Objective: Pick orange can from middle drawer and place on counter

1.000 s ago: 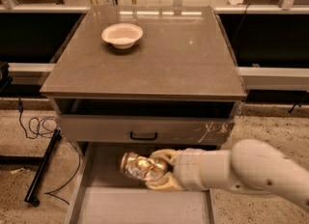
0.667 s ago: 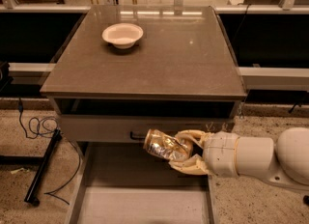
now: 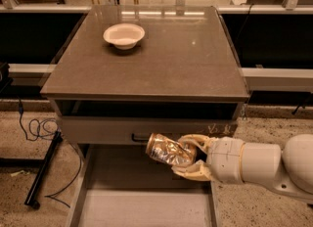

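Hand (image 3: 189, 156) grips the orange can (image 3: 167, 150) over the open middle drawer (image 3: 81, 192).
In the camera view the hand comes in from the right and is closed on the can, which lies tilted between its fingers (image 3: 191, 140), clear of the drawer floor below. Just behind the hand is the upper drawer (image 3: 98, 130) front. The bench (image 3: 171, 64) is higher and further back, with a white bowl (image 3: 124, 35) on its far left.

orange can (image 3: 165, 150) raised higher above middle drawer (image 3: 142, 206), hand (image 3: 190, 156) clasping it shifted right, now before upper drawer front (image 3: 98, 130)
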Robot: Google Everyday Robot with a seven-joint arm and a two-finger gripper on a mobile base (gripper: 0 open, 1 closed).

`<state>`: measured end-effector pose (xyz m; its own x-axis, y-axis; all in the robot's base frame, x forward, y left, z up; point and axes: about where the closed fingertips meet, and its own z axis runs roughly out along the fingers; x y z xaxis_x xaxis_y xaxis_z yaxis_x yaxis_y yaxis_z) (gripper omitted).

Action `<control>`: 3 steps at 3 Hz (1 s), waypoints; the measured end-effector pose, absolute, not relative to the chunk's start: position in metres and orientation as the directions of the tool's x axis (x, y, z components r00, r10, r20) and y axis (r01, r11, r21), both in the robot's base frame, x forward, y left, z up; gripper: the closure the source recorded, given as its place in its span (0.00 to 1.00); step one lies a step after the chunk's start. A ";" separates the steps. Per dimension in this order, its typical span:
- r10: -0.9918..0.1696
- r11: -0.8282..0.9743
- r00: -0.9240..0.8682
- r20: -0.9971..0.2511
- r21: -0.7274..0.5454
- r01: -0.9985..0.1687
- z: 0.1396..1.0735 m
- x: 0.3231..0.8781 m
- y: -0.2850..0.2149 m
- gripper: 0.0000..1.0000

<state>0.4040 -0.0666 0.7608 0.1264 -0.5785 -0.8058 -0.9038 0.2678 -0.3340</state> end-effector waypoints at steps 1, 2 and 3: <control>-0.582 0.263 0.167 -0.796 -0.378 -0.887 0.780 0.405 -0.066 1.00; -0.600 0.256 0.187 -0.777 -0.409 -0.876 0.798 0.413 -0.068 1.00; -0.599 0.282 0.170 -0.782 -0.405 -0.870 0.809 0.450 -0.086 1.00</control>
